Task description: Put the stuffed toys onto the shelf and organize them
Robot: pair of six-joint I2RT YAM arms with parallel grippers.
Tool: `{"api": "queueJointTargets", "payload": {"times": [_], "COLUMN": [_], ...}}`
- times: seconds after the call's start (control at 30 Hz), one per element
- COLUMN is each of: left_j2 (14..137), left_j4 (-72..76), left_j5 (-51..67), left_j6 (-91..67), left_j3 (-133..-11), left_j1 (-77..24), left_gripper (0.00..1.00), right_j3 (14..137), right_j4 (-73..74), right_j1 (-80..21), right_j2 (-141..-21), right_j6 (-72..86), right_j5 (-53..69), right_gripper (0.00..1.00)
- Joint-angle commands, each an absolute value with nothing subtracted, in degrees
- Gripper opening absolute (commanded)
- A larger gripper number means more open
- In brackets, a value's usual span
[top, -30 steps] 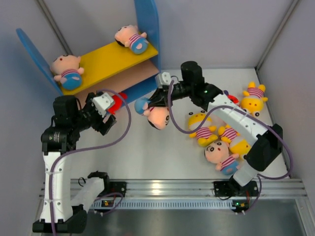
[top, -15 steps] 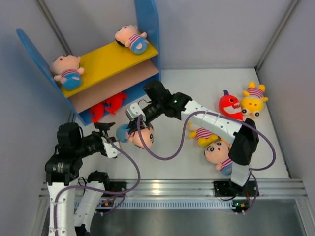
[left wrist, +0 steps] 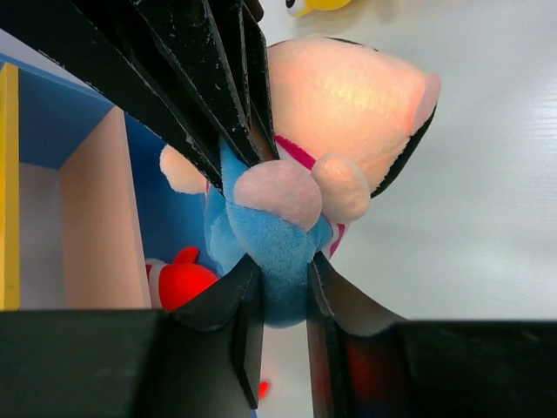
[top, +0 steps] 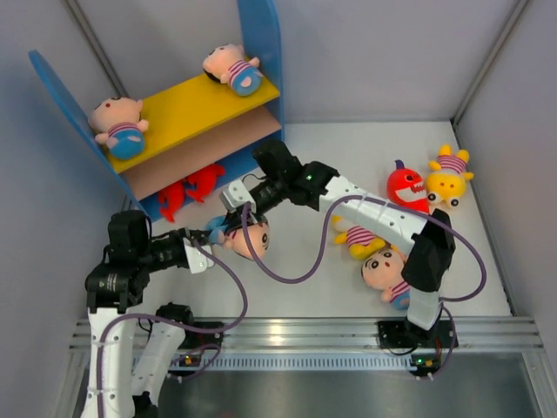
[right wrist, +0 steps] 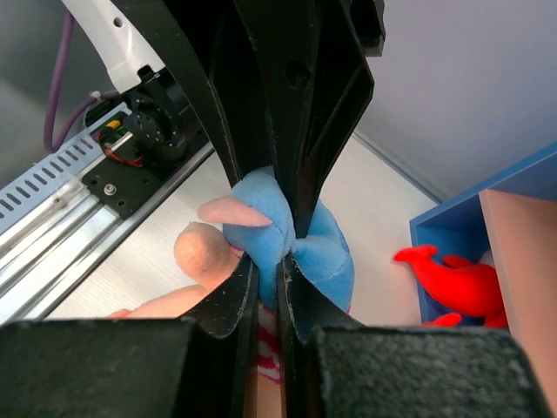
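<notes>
A pink-faced doll in a striped shirt hangs between both arms, in front of the shelf. My left gripper is shut on its blue bottom from the left. My right gripper is shut on the same blue bottom from above. On the yellow upper board lie two pink-faced dolls. Red monsters lie under the tan-pink lower board.
On the right of the table lie a red toothy monster, a yellow creature, a striped yellow toy and another pink-faced doll. The right arm stretches across the middle. Grey walls close in both sides.
The right arm carried the doll left and toward the front. The left arm drew back from the shelf, came up to the doll and closed on its blue bottom.
</notes>
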State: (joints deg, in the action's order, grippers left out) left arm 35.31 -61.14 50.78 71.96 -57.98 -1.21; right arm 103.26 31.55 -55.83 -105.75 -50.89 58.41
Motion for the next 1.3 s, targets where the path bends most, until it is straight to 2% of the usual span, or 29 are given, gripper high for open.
{"api": "queueJointTargets", "payload": {"times": [0.0,0.03,0.07,0.1,0.13,0.2,0.27,0.33,0.37,0.43,0.53,0.73,1.0,1.27], "left_j2": [35.68,35.51,35.42,35.59,35.60,36.47,38.74,41.38,42.09,43.24,45.51,52.63,64.50,72.41], "left_j4": [-60.29,-60.21,-60.29,-60.21,-60.21,-60.21,-60.21,-58.81,-56.80,-48.40,-43.43,-33.24,-21.80,-12.67], "left_j5": [54.58,54.49,54.67,55.02,55.02,53.19,50.73,46.86,45.37,39.59,34.12,21.38,-6.65,-12.03], "left_j6": [71.11,70.93,70.75,70.40,70.31,69.70,67.34,62.26,58.83,48.15,40.37,25.96,18.20,17.49], "left_j3": [-59.24,-59.15,-58.98,-59.32,-59.33,-60.20,-62.73,-65.11,-66.95,-68.37,-72.23,-81.81,-94.92,-91.76], "left_j1": [-1.32,-1.32,-1.32,-1.32,-1.32,-1.32,-1.32,-1.32,-1.32,-1.32,-1.23,-1.32,-1.32,-2.19], "left_gripper": [0.24,0.24,0.16,0.00,0.00,0.00,0.00,0.00,0.00,0.00,0.00,0.00,0.00,0.00], "right_j3": [106.44,106.44,106.44,106.35,106.35,104.26,100.92,95.03,93.18,87.73,80.53,68.39,60.92,60.82], "right_j4": [26.64,26.02,25.06,23.92,23.91,19.71,13.74,5.30,3.10,-3.24,-9.99,-14.76,-18.10,-19.07], "right_j1": [-57.13,-57.13,-57.13,-57.13,-57.13,-57.13,-56.95,-56.25,-55.73,-53.53,-49.84,-46.23,-44.91,-44.74], "right_j2": [-106.17,-106.17,-106.17,-106.26,-106.26,-105.56,-102.93,-99.08,-97.83,-93.46,-86.78,-75.61,-70.05,-70.75], "right_j6": [-50.89,-50.63,-50.28,-48.71,-48.69,-44.16,-39.49,-33.50,-32.01,-26.56,-20.14,-19.86,-18.55,-15.56], "right_j5": [62.05,62.22,62.31,62.23,61.79,59.60,52.50,44.00,41.42,35.63,29.13,18.03,15.73,16.34], "right_gripper": [0.00,0.00,0.00,0.01,0.01,0.26,0.50,0.55,0.61,0.62,0.65,0.69,0.69,0.69]}}
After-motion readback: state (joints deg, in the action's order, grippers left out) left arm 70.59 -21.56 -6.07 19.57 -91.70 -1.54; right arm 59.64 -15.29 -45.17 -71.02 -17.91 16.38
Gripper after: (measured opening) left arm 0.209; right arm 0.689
